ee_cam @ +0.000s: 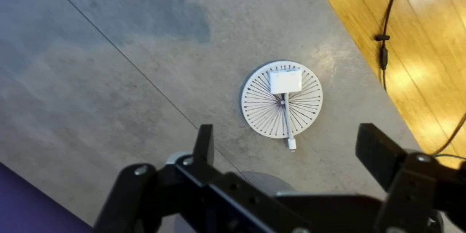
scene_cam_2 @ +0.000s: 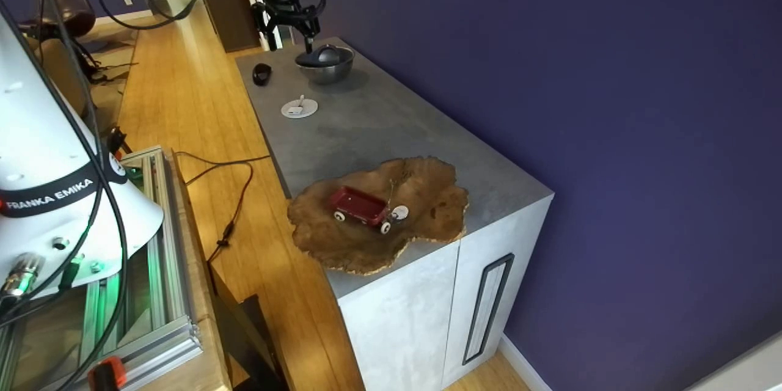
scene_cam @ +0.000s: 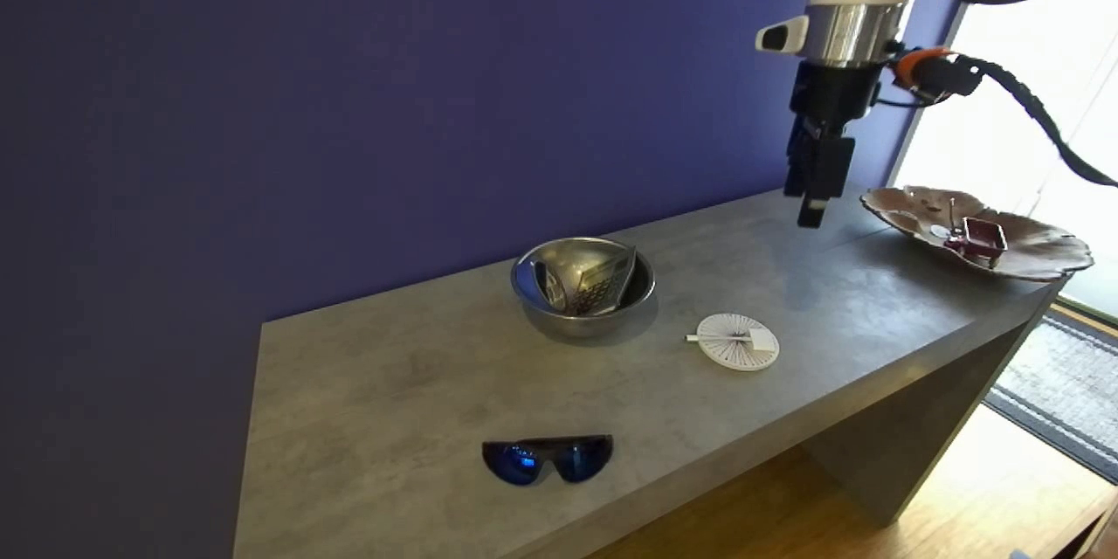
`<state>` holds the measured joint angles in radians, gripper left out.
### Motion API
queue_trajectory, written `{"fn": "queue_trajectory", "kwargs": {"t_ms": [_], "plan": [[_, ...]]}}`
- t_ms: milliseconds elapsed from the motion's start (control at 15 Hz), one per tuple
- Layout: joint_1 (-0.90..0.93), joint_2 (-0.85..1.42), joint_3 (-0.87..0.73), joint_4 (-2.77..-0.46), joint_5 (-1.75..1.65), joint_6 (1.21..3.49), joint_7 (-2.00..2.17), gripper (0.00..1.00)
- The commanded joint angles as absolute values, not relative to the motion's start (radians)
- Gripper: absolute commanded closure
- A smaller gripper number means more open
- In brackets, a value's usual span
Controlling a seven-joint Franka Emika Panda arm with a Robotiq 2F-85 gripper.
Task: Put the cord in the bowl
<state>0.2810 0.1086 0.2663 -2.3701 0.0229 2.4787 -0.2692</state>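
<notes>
A short white cord point(ee_cam: 287, 111) with a boxy plastic head point(ee_cam: 285, 82) is laid across a flat white round disc point(ee_cam: 258, 105), near the long open edge of the mottled grey counter point(scene_cam: 393, 384). Well above, the black two-fingered end effector point(ee_cam: 285, 143) is held with its fingers point(ee_cam: 205, 143) spread wide and nothing gripped. The approach to the grasp is judged to be in hand; next, a descent is called for, with the cord pinched alone and the disc left lying. Delivery would then be made to the round shiny steel bowl point(scene_cam: 581, 327) near the opposite long edge. "FRANKA EMIKA" can be read on the black band point(scene_cam_2: 52, 195) of the white robot base point(scene_cam_2: 140, 212); no other writing is legible.
</notes>
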Motion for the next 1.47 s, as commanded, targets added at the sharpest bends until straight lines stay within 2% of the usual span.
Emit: {"fn": "queue_trajectory", "kwargs": {"t_ms": [0,467,667,733,867,1067,1267,1400], "plan": [[0.305,0.287,0.307,-2.264,-0.052,2.57,-0.349,0.0],[0.28,0.331,0.344,-2.278,-0.031,2.59,-0.402,0.0],[0.277,0.416,0.328,-2.235,-0.052,2.624,-0.41,0.01],[0.274,0.443,0.325,-2.226,-0.056,2.651,-0.415,0.23],[0.283,0.479,0.315,-2.218,-0.08,2.705,-0.398,0.3],[0.306,0.52,0.297,-2.207,-0.135,2.762,-0.372,0.52],[0.364,0.523,0.256,-2.212,-0.216,2.761,-0.31,0.57],[0.43,0.509,0.206,-2.217,-0.288,2.742,-0.229,0.55]]}}
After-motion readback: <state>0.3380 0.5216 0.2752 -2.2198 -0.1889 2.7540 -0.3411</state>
